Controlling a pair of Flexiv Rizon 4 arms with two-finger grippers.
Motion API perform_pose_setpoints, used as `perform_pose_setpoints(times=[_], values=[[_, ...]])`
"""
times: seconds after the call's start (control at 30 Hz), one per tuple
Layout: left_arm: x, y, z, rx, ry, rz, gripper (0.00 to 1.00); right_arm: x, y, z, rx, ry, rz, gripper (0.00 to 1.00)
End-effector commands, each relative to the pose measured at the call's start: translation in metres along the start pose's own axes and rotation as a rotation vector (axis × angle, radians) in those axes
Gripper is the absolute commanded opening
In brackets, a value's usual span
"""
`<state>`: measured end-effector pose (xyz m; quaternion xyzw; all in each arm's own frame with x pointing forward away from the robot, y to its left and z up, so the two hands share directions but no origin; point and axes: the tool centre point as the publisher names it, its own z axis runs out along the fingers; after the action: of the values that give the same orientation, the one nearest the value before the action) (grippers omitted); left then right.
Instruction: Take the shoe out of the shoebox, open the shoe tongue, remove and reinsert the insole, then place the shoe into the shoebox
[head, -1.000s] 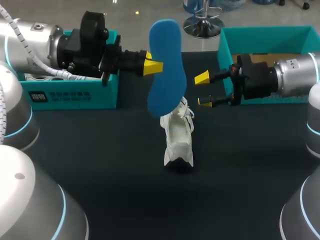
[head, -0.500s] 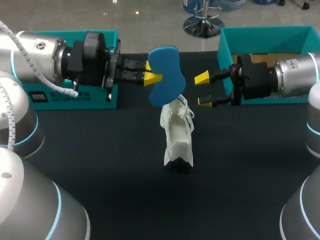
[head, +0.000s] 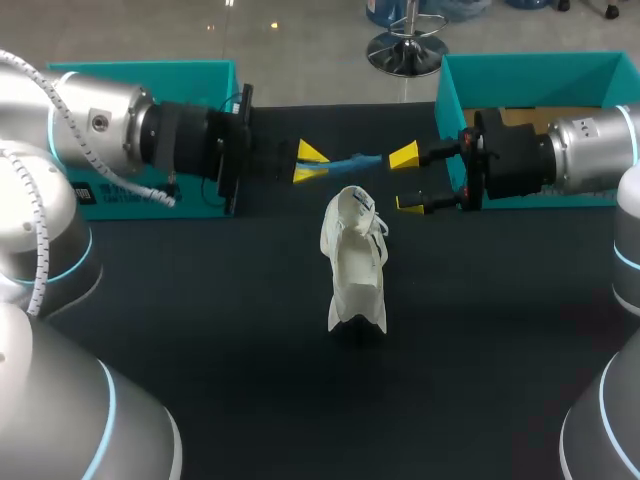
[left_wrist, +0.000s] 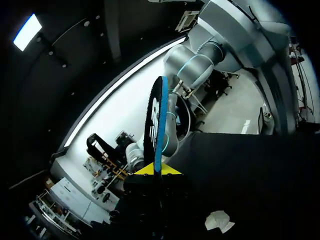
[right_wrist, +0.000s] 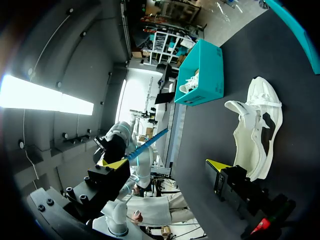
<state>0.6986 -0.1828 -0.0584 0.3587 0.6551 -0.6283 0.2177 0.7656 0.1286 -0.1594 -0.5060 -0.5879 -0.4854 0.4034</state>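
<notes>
- The white lace-up fabric shoe (head: 356, 265) stood alone near the middle of the table, just nearer the robot than the two grippers. Its long axis ran from the far side towards the robot, with its open top at the far end; which end was the toe I couldn't say
- The thin blue foam insole (head: 358, 159) hung in the air beyond the shoe's far end, apart from it. It was turned so that only its thin edge showed from above, and its long axis ran crosswise, from one gripper towards the other
- The left gripper (head: 310, 162) was clenched on one end of the insole, which stuck straight out ahead of its yellow tips
- The right gripper (head: 406, 180) faced it with its fingers spread wide and nothing between them. The insole's free end came close to its upper tip, touching or not I couldn't tell
- By my count: one shoe on the table, one insole, two grippers, two teal boxes
- The left teal box (head: 150, 68) sat at the far left, mostly behind the left arm; seen from the right wrist, something white showed over its rim, too small to name
- The right teal box (head: 520, 75) sat at the far right behind the right arm, open-topped, with brown card inside
- The table (head: 220, 330) was a dark, matt black surface
</notes>
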Motion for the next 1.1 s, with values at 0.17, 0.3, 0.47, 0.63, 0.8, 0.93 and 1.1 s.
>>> perform_pose_setpoints(times=[0.17,0.3,0.47,0.63,0.8,0.93,1.1], values=[[-0.001,0.006,0.001,-0.005,0.009,0.149,0.0,0.0,0.0,0.002,-0.001,-0.001,0.0,1.0],[0.01,0.018,0.001,-0.024,-0.014,0.24,0.0,0.0,0.0,0.002,-0.001,-0.001,0.0,1.0],[0.022,0.03,0.0,-0.063,-0.008,0.399,0.0,0.0,0.0,0.002,-0.001,-0.001,0.0,1.0],[0.036,0.042,0.002,-0.097,0.033,0.491,0.0,0.0,0.0,0.002,-0.001,-0.001,0.0,1.0],[0.047,0.053,0.002,-0.135,0.062,0.554,0.0,0.0,0.0,0.002,-0.001,-0.001,0.0,1.0],[0.051,0.062,0.007,-0.154,0.062,0.599,0.0,0.001,0.001,0.002,-0.003,0.001,-0.003,1.0],[0.051,0.069,0.02,-0.156,0.047,0.653,0.0,0.003,0.009,0.011,0.019,0.015,0.012,1.0]])
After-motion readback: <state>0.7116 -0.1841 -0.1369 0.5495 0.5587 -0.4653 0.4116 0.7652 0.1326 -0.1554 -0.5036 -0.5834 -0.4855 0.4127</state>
